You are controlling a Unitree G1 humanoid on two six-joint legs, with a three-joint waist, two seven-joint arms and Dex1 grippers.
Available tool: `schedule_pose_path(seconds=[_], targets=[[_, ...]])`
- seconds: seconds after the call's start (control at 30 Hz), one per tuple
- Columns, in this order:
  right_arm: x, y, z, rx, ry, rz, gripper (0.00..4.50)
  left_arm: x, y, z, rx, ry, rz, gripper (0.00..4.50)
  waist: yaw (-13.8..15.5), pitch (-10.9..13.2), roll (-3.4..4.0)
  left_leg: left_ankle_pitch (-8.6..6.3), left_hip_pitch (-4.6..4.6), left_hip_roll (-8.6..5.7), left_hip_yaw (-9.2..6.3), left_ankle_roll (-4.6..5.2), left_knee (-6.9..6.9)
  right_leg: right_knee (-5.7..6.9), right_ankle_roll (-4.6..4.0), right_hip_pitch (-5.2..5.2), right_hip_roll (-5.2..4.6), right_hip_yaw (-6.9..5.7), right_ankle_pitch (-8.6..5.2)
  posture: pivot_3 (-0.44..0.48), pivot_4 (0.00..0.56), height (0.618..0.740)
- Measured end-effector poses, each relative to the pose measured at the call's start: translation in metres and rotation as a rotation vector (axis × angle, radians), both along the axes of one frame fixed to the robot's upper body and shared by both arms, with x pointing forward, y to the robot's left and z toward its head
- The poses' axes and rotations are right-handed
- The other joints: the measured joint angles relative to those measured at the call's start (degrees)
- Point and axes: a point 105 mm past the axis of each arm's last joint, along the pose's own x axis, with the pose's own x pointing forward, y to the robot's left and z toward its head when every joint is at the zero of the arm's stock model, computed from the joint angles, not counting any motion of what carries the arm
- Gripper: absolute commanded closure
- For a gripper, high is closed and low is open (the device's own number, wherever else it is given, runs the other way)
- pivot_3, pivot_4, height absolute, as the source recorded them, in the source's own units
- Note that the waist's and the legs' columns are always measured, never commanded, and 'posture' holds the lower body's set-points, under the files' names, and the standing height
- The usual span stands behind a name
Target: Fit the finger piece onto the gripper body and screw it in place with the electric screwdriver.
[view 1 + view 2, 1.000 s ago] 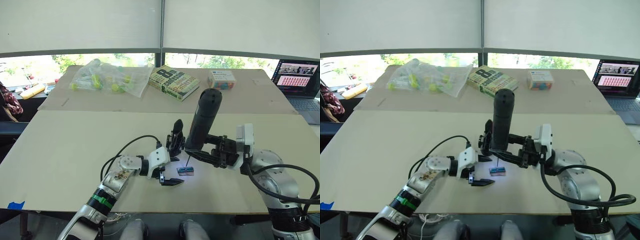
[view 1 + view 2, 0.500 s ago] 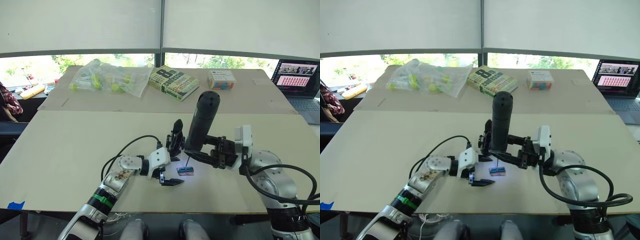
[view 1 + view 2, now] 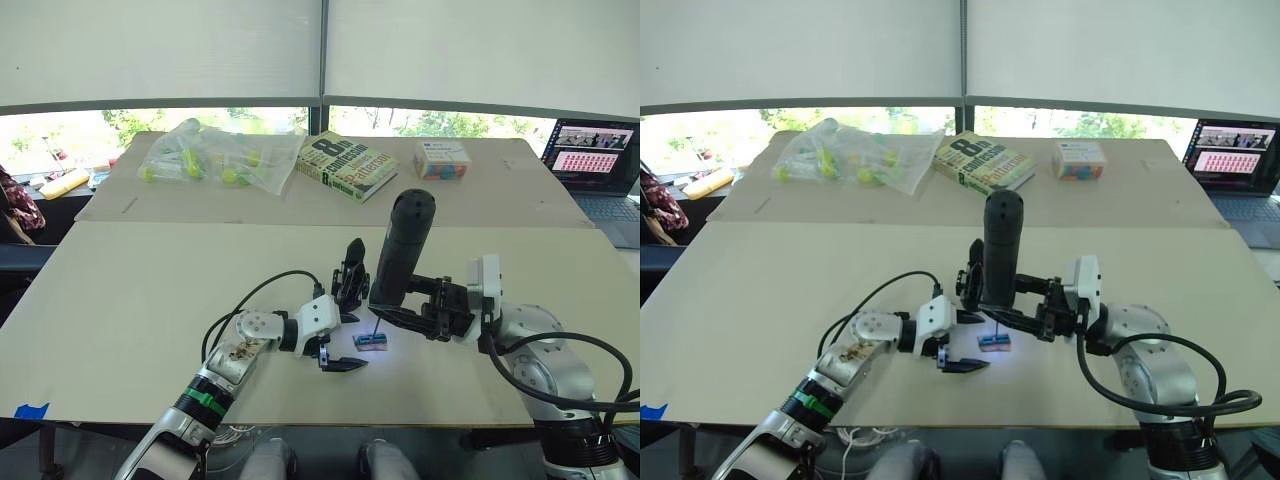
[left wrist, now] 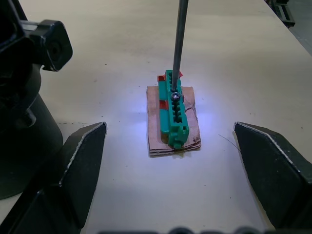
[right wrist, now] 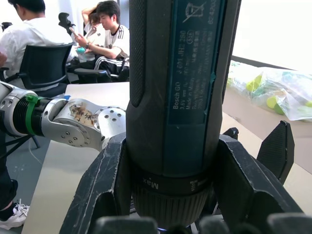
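While its thin metal bit touches a screw head on the small green toothed block (image 4: 174,113), the thick black cylindrical electric screwdriver (image 3: 402,250) stands nearly upright, rounded end up, leaning slightly away from the robot. That green plastic block sits on a flat brown card-like base with red marks at its far end, lit by a pale blue-white glow on the matte beige table (image 3: 130,290).

The right gripper (image 5: 170,195) clamps the screwdriver's smooth lower barrel between its 2 ribbed black fingers (image 5: 105,180), just above the bit. The left gripper (image 4: 173,168) rests low at the table with its 2 wedge-shaped fingers spread wide, holding nothing; the green block lies between and just ahead of them. Just beside the left gripper stands the black gripper body (image 3: 351,282), a block of linkages on a round base with 1 pointed finger sticking up, close to the screwdriver on the robot's left.

Compared with 1 second ago, the screwdriver's top has tilted slightly toward the robot's left and the right arm sits a little nearer that way; the bit remains on the block.

Farther back lie a clear crinkled plastic bag of yellow-green items (image 3: 215,155), a thick paperback book (image 3: 347,165), a small white box (image 3: 443,158) and an open laptop (image 3: 598,160).
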Motion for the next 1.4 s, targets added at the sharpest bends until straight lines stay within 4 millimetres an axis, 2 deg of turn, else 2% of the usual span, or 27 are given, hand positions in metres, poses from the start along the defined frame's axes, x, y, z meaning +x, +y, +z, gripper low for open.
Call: schedule_pose_path(seconds=[1.4], targets=[[0.0020, 0.0074, -0.0023, 0.004, 0.013, 0.021, 2.58, -0.0004, 0.0009, -0.0014, 0.002, 0.006, 0.005, 0.09, 0.0, 0.0, 0.00, -0.03, 0.07, 0.01, 0.00, 0.04, 0.36, 0.44, 0.00, 0.01, 0.00, 0.07, -0.01, 0.000, 0.150, 0.740]])
